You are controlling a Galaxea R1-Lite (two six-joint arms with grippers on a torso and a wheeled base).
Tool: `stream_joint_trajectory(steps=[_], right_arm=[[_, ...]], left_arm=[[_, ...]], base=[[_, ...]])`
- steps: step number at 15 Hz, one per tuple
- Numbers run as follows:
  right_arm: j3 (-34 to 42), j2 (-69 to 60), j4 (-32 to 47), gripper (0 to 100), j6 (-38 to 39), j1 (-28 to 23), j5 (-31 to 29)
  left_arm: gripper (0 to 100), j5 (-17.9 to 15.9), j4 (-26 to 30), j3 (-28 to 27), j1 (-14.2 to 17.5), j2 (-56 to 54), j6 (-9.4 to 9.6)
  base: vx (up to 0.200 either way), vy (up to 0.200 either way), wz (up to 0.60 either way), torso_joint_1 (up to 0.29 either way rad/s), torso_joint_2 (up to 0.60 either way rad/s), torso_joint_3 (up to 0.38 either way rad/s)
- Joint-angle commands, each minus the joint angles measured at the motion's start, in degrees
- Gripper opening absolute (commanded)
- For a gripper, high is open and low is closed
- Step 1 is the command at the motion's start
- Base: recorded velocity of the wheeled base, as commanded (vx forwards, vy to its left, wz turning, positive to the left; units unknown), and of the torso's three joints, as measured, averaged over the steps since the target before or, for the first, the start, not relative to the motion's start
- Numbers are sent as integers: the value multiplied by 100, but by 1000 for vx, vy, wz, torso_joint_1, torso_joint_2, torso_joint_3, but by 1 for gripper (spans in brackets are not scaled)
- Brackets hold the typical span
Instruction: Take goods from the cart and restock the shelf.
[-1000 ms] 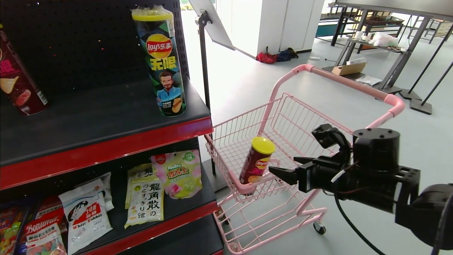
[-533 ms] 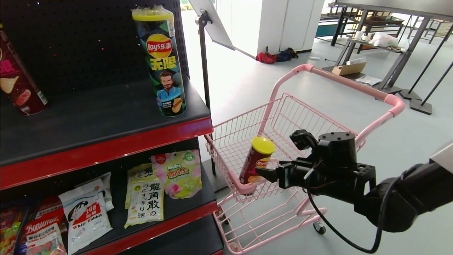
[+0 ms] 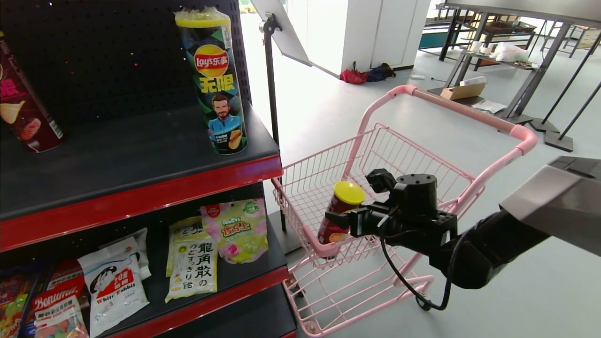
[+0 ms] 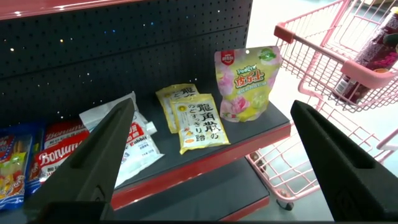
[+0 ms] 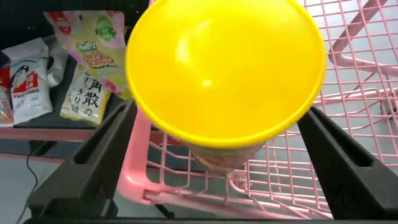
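Note:
A maroon chip can [image 3: 342, 211] with a yellow lid [image 5: 224, 68] stands leaning in the front corner of the pink cart [image 3: 408, 141]. My right gripper [image 3: 339, 217] is open inside the cart basket, level with the can's upper part, one finger [image 5: 93, 168] on each side of the can. The lid is close under the wrist camera and hides most of the can body. My left gripper [image 4: 211, 106] is open and holds nothing, facing the lower shelf [image 4: 205, 165]. From there the can [image 4: 370, 53] shows off to one side.
The black shelf unit with red edges [image 3: 141, 197] stands left of the cart. Its upper shelf holds a tall green chip can [image 3: 218, 84] and a maroon can [image 3: 23, 112], with bare room between. Snack bags [image 3: 195, 258] lie on the lower shelf. A metal stand pole [image 3: 272, 117] rises between shelf and cart.
My right arm has moved left across the cart basket toward the can, and its open fingers now sit on either side of it. The can and the cart have not moved.

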Motion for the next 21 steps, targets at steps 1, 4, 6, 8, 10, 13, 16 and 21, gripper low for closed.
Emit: stream_joint_trajectory(steps=[1,4,6,8,10,13,16,21], right_arm=[[-352,425,0,100,-1,2,-81],[-659,680,0,100,8,2,-108],[-721,767,0,100,-1,2,-125],[-721,996,-342,100,8,37,-618],[-633,1198,-931,0,-10,63,-679],[-572,1189,-949,0,-1,133,-653],[-615,1163,-975,0,-18,195,-679],[-1327,346,-369,0,-317,10,-741]], left_arm=[[100,1,0,0,-1,2,4],[100,1,0,0,-1,2,4],[100,1,0,0,-1,2,4],[100,1,0,0,8,2,4],[100,1,0,0,8,2,4],[100,1,0,0,-1,2,4],[100,1,0,0,8,2,4],[100,1,0,0,8,2,4]], base=[[0,0,0,0,0,0],[0,0,0,0,0,0],[0,0,0,0,0,0],[0,0,0,0,0,0],[0,0,0,0,0,0],[0,0,0,0,0,0],[0,0,0,0,0,0],[0,0,0,0,0,0]])
